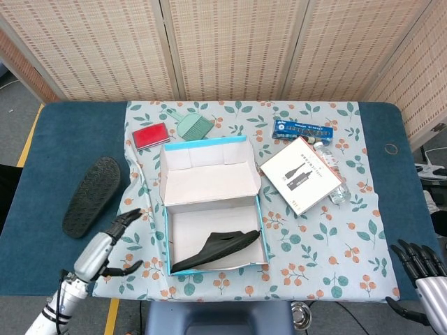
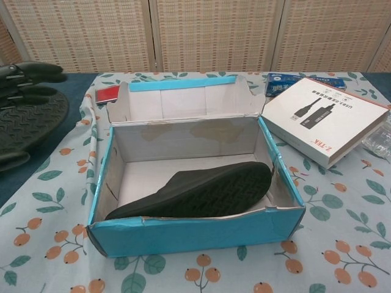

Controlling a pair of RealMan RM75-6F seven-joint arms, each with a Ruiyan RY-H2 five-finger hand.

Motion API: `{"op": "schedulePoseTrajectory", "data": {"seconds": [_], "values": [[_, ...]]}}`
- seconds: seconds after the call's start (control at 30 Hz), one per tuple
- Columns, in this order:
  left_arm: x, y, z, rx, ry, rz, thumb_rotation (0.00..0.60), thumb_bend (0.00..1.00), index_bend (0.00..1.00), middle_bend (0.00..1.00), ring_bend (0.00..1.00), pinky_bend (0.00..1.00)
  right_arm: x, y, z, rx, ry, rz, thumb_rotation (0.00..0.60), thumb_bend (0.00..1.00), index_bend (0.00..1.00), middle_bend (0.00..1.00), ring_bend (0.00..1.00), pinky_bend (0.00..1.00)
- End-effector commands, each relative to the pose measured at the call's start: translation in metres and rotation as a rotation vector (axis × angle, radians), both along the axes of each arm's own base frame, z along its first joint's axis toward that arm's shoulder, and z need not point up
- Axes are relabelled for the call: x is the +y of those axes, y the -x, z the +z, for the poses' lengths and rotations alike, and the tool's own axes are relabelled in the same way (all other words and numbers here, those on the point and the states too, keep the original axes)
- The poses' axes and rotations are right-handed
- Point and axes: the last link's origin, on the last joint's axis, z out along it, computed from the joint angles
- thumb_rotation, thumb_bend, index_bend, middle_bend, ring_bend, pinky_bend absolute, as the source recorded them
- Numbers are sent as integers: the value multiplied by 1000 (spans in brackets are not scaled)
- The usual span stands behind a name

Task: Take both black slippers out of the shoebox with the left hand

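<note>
One black slipper (image 1: pixel 91 196) is lying sole-up on the worktop (image 1: pixel 49 139) at the frame's left, while its mate (image 1: pixel 216 250) is waiting inside the shoebox (image 1: pixel 210 209). The left robot hand (image 1: pixel 105 246) is hovering, fingers spread and holding nothing; half remains.

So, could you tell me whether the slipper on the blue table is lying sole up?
Sole up: the slipper shows its treaded underside, lying flat outside the shoebox, apart from the left hand.
</note>
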Motion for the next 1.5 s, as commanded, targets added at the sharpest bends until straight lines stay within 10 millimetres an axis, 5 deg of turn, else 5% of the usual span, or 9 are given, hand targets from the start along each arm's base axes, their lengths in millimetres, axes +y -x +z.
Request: {"op": "schedulePoseTrajectory", "data": {"seconds": [0.03,0.23,0.4,0.67,1.0,1.23,1.37,1.43,1.5], "values": [[1,-40,-17,23,199,-45,600,293,0,0,0,52,1,-1,0,-4,-2,7,516,143,0,0,0,0],[7,-61,-32,31,244,-62,600,292,0,0,0,54,1,0,2,-7,3,4,516,144,0,0,0,0],[36,-91,-82,104,224,-66,600,293,0,0,0,68,-1,4,6,-8,18,-10,517,143,0,0,0,0],[48,-115,-109,109,265,8,600,292,0,0,0,81,-3,6,6,-5,14,-21,517,144,0,0,0,0],[58,-121,-146,231,289,5,600,292,0,0,0,100,-2,6,9,-9,22,-22,517,143,0,0,0,0],[63,-110,-160,337,334,70,600,292,14,9,20,225,-3,9,13,-16,39,-28,517,143,0,0,0,0],[62,-111,-159,358,376,88,600,351,273,240,211,328,-3,9,13,-18,34,-28,516,144,0,0,0,0],[62,-113,-158,371,378,86,600,440,485,350,302,371,-3,9,14,-18,35,-27,516,143,0,0,0,0],[61,-114,-156,384,368,80,600,554,579,443,368,390,-3,9,14,-18,35,-27,516,144,0,0,0,0]]}}
